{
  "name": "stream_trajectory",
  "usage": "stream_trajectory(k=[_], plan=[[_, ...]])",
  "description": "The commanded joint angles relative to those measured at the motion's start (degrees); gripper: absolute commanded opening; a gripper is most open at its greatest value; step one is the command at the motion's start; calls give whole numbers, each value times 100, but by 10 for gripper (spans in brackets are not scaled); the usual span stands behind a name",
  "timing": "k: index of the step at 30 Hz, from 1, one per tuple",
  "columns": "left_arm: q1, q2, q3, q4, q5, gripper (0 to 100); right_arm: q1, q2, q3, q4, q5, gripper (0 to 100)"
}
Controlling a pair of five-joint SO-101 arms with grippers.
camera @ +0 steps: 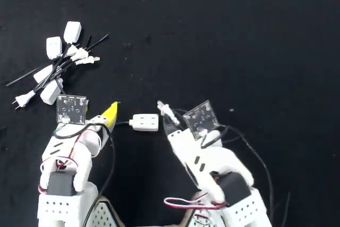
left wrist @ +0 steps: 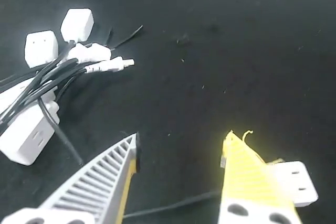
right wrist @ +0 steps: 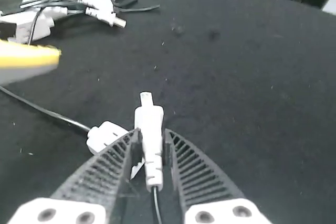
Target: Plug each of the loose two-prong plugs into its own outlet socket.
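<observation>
white plug [right wrist: 149,115]: smooth plastic, long narrow body, the prong end pointing forward past the fingertips, a thin black cable at the back; it is just beside the single socket.
right gripper [right wrist: 151,135]: two black ribbed wedge-shaped fingers, pressed on the white plug from both sides.
single socket [camera: 144,122]: small rounded white block, flat on the cloth between the two arms, a black cable at one end.
left gripper [left wrist: 181,142]: fingers wide apart, one yellow, one pale grey, both ribbed; nothing between them.
pile [camera: 53,67]: blocky white sockets, white plugs and tangled black cables, at the far left of the table.
table [camera: 239,51]: matte black cloth.
</observation>
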Motion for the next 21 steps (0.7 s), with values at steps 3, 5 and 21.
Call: stream_trajectory(k=[3,5,21], plan=[[-48,835,-752,9,-123,263,105,980,-1174,246,519,11],[-22,1477,-989,-53,-114,263,105,1789,-1525,237,677,11],[-13,6664,-2237,-2057,378,263,-862,7679,-4593,1582,-62,11]])
